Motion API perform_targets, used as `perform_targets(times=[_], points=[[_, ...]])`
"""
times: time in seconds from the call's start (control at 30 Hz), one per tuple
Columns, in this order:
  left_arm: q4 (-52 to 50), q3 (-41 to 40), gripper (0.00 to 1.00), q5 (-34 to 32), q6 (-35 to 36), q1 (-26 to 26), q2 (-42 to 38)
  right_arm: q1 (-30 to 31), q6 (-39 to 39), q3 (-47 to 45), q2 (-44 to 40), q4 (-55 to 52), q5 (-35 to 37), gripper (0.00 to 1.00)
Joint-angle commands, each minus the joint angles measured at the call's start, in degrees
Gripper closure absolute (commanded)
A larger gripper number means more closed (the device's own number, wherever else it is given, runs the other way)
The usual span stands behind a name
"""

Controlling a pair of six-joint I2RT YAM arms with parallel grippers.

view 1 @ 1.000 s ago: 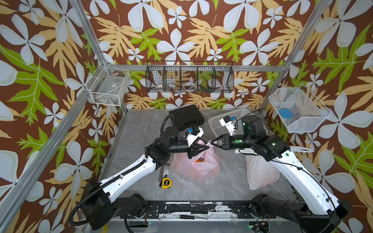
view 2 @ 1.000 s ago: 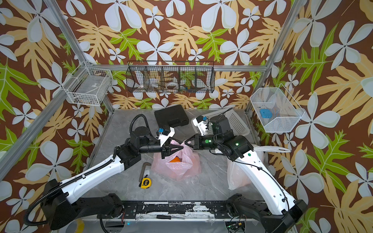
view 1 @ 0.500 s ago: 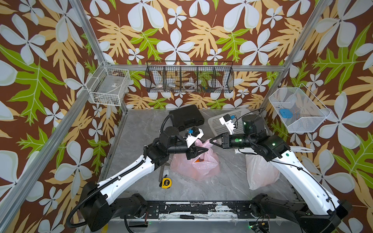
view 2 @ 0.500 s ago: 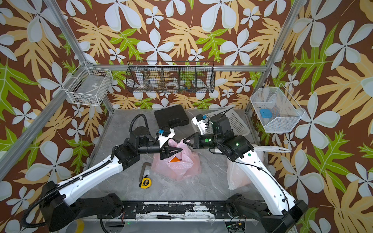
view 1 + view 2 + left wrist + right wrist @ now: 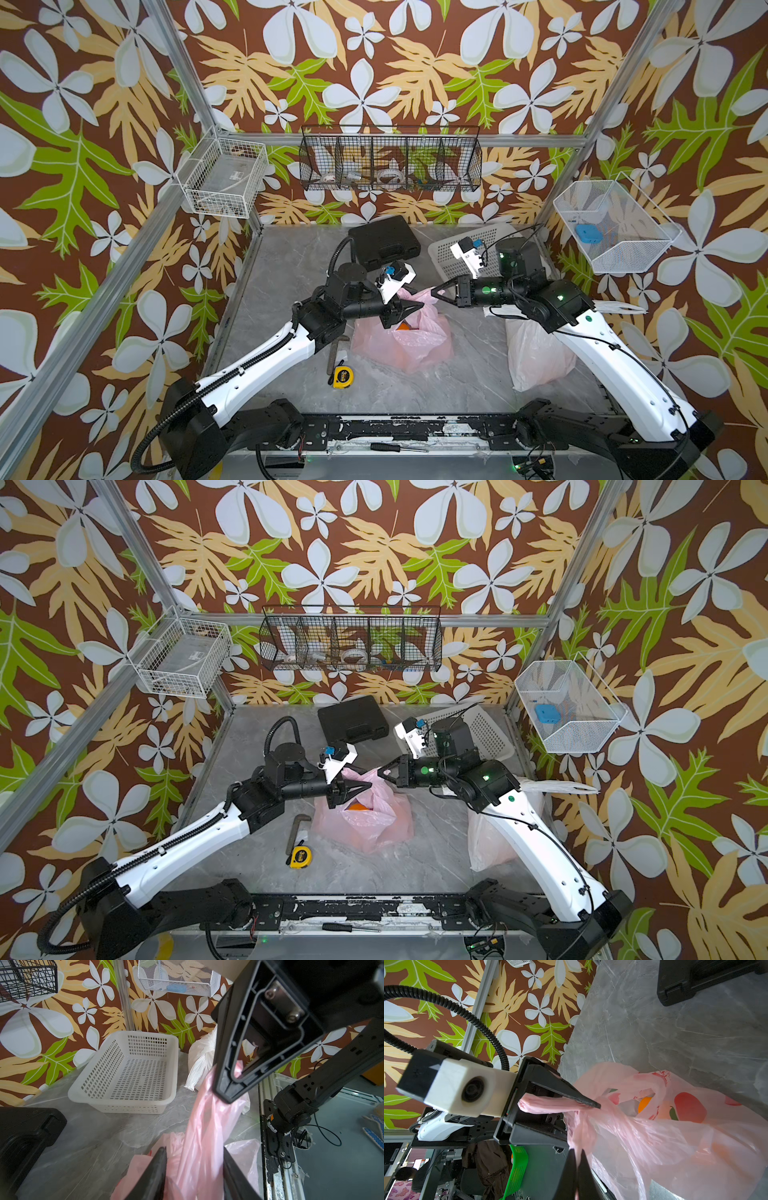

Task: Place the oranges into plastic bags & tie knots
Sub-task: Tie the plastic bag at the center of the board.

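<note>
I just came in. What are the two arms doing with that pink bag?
Both arms work on the pink bag mid-table; an orange shows inside. The right gripper is shut on one handle strip; the left gripper has its jaws apart around another. The bag does not look tied yet. A white bag lies further right.

I see both top views from high at the front, tilted steeply down over the whole grey table (image 5: 291, 257), with the arms entering from the lower corners. The left wrist camera rides close behind the left gripper (image 5: 194, 1149), facing the white basket (image 5: 128, 1072). The right wrist camera looks back at that gripper across the pink bag (image 5: 675, 1136).
</note>
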Motion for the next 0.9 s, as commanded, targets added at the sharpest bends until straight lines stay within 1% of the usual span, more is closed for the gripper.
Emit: perform_targets(times=[0.0, 0.03, 0.13, 0.17, 0.2, 0.23, 0.27, 0.33, 0.37, 0.4, 0.47, 0.5, 0.53, 0.57, 0.6, 0.67, 0.7, 0.73, 0.8, 0.87], points=[[-0.6, 0.3, 0.68, 0.5, 0.4, 0.0, -0.3, 0.0, -0.5, -0.1, 0.2, 1.8, -0.4, 1.0], [-0.8, 0.5, 0.74, 0.8, 0.5, 0.0, -0.2, 0.0, -0.7, 0.0, 0.3, 1.9, -0.3, 1.0], [-1.4, 0.9, 0.85, 1.3, 0.9, 0.0, -0.3, 0.1, -1.6, 0.6, 0.0, 2.7, 0.4, 1.0], [-1.5, 0.8, 0.89, 1.3, 1.0, 0.0, -0.5, 0.0, -2.5, 0.9, -0.3, 3.1, 1.0, 0.97], [-1.5, 0.8, 0.94, 1.3, 1.0, 0.0, -0.6, 0.0, -3.7, 1.3, -0.7, 3.3, 1.8, 0.92], [-1.4, 0.7, 1.0, 1.4, 1.0, 0.0, -0.8, 0.0, -5.4, 1.7, -1.3, 3.5, 3.7, 0.83], [-1.1, 0.5, 1.0, 1.5, 0.9, 0.1, -1.1, 0.0, -7.4, 1.8, -1.9, 3.8, 6.0, 0.75], [0.8, -0.4, 1.0, 2.6, 0.2, 0.3, -2.3, 0.0, -12.6, -1.0, -5.1, 7.6, 11.3, 0.54], [2.7, -1.2, 1.0, 3.8, -0.6, 0.8, -2.9, 0.0, -14.9, -3.0, -6.9, 10.1, 14.7, 0.46], [5.6, -2.2, 1.0, 6.3, -1.8, 1.8, -3.7, 0.1, -18.1, -6.2, -8.9, 13.4, 16.9, 0.4], [11.9, -4.0, 1.0, 10.3, -6.2, 4.4, -4.6, 0.0, -25.6, -11.3, -12.6, 16.8, 19.2, 0.4], [15.3, -4.7, 1.0, 12.5, -8.6, 5.6, -4.8, 0.0, -29.3, -13.6, -14.2, 18.0, 19.0, 0.4], [18.3, -5.0, 1.0, 14.8, -10.8, 6.5, -4.6, 0.1, -31.2, -16.4, -15.9, 20.3, 17.6, 0.4], [20.2, -5.1, 1.0, 16.0, -12.2, 6.9, -4.3, 0.0, -32.3, -19.2, -17.5, 23.2, 17.6, 0.39], [21.7, -4.9, 1.0, 17.2, -13.3, 7.1, -3.9, 0.1, -32.6, -22.5, -19.2, 27.3, 16.1, 0.38], [23.1, -4.2, 1.0, 18.7, -14.6, 7.1, -2.7, 0.5, -31.9, -28.4, -22.3, 35.6, 15.7, 0.34], [24.9, -4.1, 1.0, 19.3, -15.9, 7.2, -2.1, 1.5, -32.3, -30.6, -23.4, 38.5, 17.2, 0.33], [26.8, -4.2, 1.0, 19.7, -17.4, 7.2, -1.5, 3.3, -33.0, -32.1, -24.0, 40.4, 20.2, 0.3], [31.2, -4.3, 1.0, 21.2, -20.5, 7.2, -0.4, 7.5, -35.6, -33.1, -23.9, 41.6, 24.1, 0.28], [34.6, -3.9, 1.0, 21.9, -23.1, 7.2, 1.0, 10.2, -37.0, -33.4, -23.4, 41.8, 26.2, 0.26]])
